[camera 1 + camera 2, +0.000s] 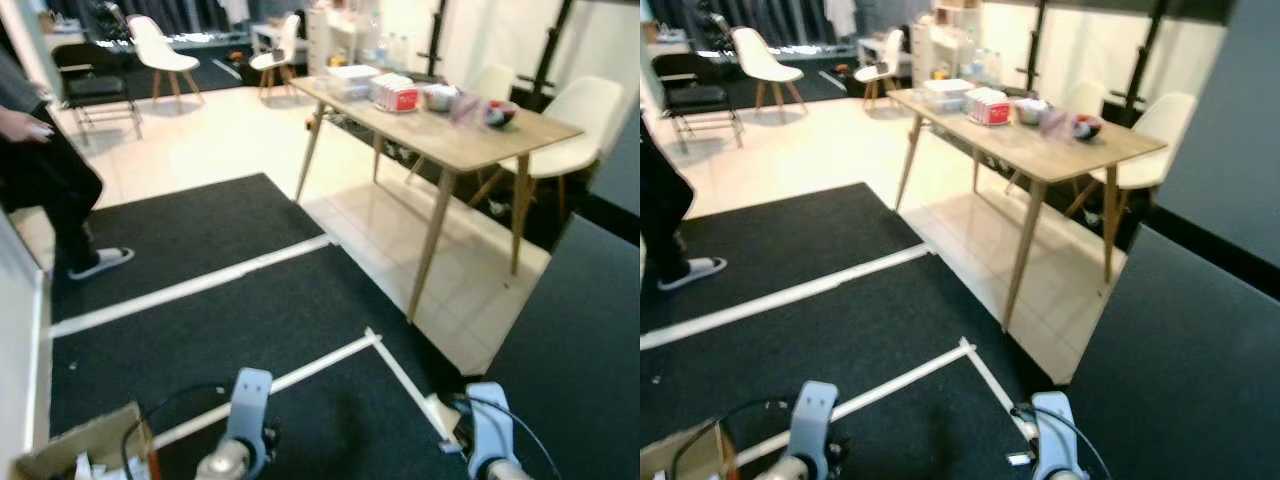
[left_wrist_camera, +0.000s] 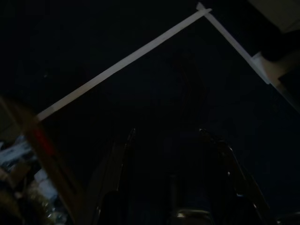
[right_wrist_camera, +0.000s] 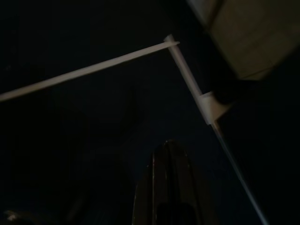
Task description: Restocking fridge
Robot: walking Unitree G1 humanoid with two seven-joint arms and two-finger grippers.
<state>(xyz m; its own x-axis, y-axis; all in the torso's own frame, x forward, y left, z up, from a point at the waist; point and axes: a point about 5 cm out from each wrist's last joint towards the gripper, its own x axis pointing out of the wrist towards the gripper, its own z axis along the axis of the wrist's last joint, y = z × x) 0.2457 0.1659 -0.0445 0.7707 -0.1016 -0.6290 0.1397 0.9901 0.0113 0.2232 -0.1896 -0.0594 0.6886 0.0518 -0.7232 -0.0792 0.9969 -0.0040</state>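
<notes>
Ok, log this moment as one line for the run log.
phase: standing off from wooden table | arms: both hanging idle | left jaws: open | right jaws: shut | cardboard box by left arm | person at left

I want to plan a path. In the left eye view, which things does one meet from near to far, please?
Cardboard box → white tape line → wooden table → white chair.

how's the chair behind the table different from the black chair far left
The white chair has a moulded shell seat on splayed wooden legs and stands tucked behind the table. The black chair has a thin dark metal frame with a flat dark seat and stands apart on the pale floor. Both are empty.
</notes>
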